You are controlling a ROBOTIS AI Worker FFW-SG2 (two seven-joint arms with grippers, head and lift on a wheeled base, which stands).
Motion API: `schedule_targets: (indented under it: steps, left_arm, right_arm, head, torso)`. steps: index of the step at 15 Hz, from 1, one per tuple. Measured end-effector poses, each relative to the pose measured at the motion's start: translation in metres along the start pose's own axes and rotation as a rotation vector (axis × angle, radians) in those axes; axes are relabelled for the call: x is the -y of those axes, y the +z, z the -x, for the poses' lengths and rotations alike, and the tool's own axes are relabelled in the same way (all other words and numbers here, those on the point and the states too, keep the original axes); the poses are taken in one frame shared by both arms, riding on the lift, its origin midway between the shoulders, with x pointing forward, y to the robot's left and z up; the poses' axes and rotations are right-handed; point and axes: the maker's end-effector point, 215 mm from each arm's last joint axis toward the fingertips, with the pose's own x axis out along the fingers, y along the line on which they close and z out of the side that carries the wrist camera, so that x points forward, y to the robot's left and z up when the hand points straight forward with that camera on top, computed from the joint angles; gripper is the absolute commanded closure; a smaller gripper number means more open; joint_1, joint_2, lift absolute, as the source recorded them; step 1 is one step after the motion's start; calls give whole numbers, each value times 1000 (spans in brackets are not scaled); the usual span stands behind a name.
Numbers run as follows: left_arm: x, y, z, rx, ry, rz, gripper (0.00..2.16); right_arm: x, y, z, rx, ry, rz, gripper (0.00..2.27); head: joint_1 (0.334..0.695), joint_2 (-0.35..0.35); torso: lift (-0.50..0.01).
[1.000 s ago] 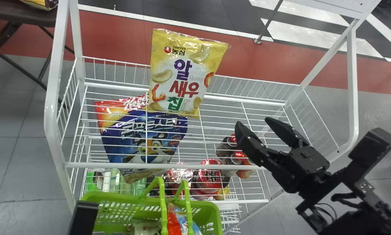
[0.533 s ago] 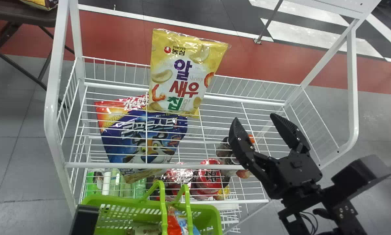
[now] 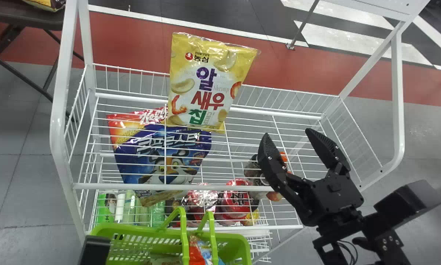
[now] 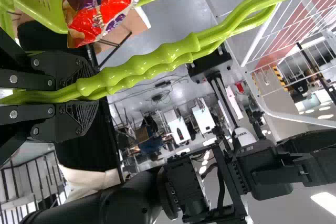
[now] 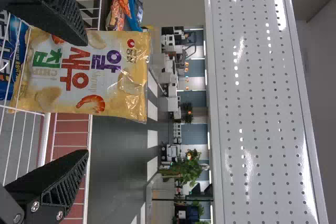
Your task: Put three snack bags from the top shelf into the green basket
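Grey floor (image 3: 6,165) behind the white wire rack (image 3: 60,121), crossed by a red band (image 3: 308,70), with a dark table (image 3: 32,16) at the far left bearing a yellow packet (image 3: 45,3). Over the right-hand part of the top shelf (image 3: 106,186), the right gripper (image 3: 287,133), black fingers spread wide, holding nothing, well apart from the yellow-and-white snack bag (image 3: 205,81). For that bag, a place on the top shelf, toward the back and left of the gripper, leaning upright against the back rail (image 3: 279,112). Beneath the shelf wires, to be seen through them: a blue-and-red bag (image 3: 154,158), red round packs (image 3: 237,197) and green bottles (image 3: 132,209). Before the rack, near the bottom edge of the head view, the green basket (image 3: 132,230), with a red-and-blue packet (image 3: 196,254) and a pale packet (image 3: 165,259) inside. Close by on the left, a black part of the left arm (image 3: 95,252). For the left gripper (image 4: 89,96), a narrow stance: fingers pressed in from both sides around the green handles (image 4: 157,64), gripping both together. Beyond the right gripper's fingers in its own wrist view, the same snack bag, then a white perforated panel (image 5: 257,98).
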Motion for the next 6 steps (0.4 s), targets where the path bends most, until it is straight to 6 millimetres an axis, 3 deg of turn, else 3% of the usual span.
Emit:
schedule_targets:
  steps: [6]
  left_arm:
    - [2,-2,1,4,0,3,2017]
  right_arm:
    - [-1,3,1,7,1,2,80]
  head:
    - [695,-350]
  torso:
    - [-47]
